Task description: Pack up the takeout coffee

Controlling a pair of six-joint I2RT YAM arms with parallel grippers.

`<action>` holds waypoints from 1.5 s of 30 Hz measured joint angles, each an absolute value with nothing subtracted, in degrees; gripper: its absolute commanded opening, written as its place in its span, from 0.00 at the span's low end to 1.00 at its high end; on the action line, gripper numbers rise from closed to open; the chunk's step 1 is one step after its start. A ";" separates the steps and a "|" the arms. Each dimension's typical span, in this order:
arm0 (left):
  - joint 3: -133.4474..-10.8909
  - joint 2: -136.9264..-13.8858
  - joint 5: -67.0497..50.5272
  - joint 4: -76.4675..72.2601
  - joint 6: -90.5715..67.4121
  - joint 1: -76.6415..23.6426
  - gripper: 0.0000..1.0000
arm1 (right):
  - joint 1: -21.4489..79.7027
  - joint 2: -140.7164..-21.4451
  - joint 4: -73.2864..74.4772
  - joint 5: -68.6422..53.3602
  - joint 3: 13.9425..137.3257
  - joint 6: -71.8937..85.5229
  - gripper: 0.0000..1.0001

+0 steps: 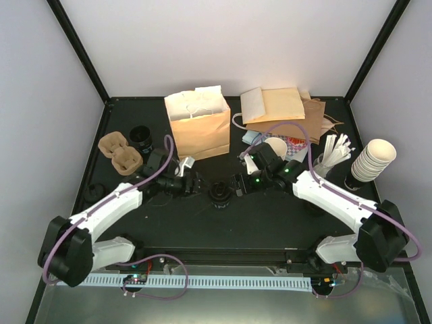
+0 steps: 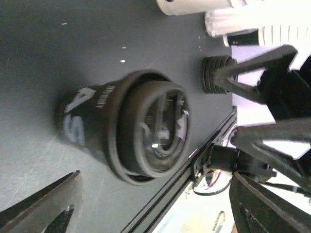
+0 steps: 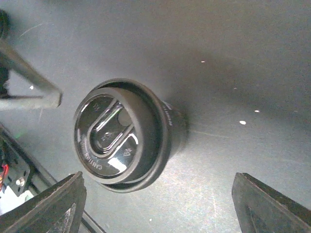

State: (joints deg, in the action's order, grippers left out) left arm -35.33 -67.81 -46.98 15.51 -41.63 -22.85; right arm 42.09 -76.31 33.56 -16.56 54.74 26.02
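top external view: the lidded black coffee cup (image 1: pixel 220 194) stands unpacked, outside the brown paper bag (image 1: pixel 200 135); left gripper (image 1: pixel 198 183) and right gripper (image 1: pixel 241 182) flank it, jaws spread.

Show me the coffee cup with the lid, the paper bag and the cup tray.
coffee cup (image 3: pixel 116 141): right wrist view, centre of its lid.
paper bag (image 1: pixel 200 135): top view, brown front face.
cup tray (image 1: pixel 119 152): top view, between its wells.
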 measured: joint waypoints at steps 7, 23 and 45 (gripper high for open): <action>-50.04 -66.76 -23.22 29.93 -32.18 -40.77 0.99 | 42.09 -72.34 36.32 -7.92 55.16 26.52 0.83; -66.13 -84.23 0.03 47.00 -28.45 -52.45 0.96 | 30.59 -66.37 34.92 -8.60 46.81 32.51 0.82; -74.08 -93.14 5.96 53.76 -27.62 -55.22 0.78 | 30.50 -66.30 32.95 -12.64 46.06 32.42 0.82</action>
State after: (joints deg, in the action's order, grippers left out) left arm -74.08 -93.14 5.96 53.76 -27.62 -55.22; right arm 30.50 -66.30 32.95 -12.64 46.06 32.42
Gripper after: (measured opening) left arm 0.805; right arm 0.821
